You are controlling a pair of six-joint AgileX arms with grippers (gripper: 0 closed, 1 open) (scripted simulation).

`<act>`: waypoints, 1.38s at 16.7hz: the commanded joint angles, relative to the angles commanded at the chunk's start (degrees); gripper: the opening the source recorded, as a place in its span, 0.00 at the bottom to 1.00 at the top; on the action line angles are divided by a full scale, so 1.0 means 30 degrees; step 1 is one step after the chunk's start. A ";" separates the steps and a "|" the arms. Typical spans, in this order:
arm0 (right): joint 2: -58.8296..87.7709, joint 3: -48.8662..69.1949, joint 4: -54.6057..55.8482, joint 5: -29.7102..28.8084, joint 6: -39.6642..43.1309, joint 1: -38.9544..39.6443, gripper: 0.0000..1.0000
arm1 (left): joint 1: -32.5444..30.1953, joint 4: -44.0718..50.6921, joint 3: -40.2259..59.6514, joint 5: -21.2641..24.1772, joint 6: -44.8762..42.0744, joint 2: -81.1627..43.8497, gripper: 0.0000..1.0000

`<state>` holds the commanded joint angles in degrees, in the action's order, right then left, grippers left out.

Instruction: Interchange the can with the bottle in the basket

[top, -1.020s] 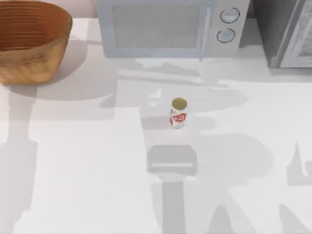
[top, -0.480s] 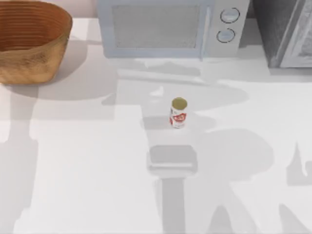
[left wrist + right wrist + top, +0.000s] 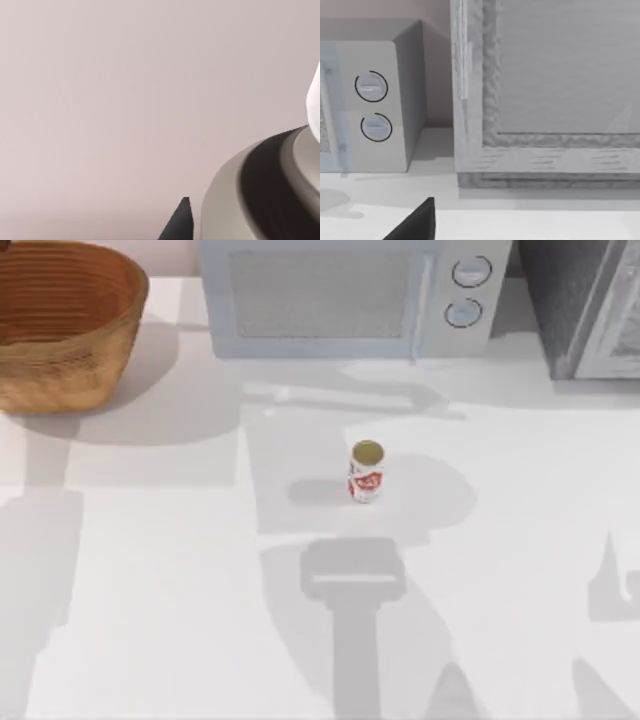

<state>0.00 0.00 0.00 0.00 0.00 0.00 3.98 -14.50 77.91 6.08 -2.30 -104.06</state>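
Presently, the basket (image 3: 62, 325) sits at the table's far left corner, its contents hidden behind the rim. The can (image 3: 367, 472) stands upright mid-table, untouched, before the microwave (image 3: 350, 295). Neither gripper's finger state can be told. Judgement: the exchange has begun; the left arm is at the basket, with the bottle at its gripper.

The large round woven wicker basket (image 3: 62, 325) sits at the desk's (image 3: 160, 600) far left corner. A pale grey box-shaped microwave with two round dials (image 3: 345, 295) stands along the far edge, right of the basket. The small red-and-white cylindrical can (image 3: 366, 472) stands upright near the desk's middle, in front of the microwave, well apart from the basket.
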 joint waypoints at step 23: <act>0.0000 0.0000 0.0000 0.0000 0.0000 0.0000 1.00 | -0.0025 -0.0161 0.0048 -0.0012 0.0009 -0.0163 1.00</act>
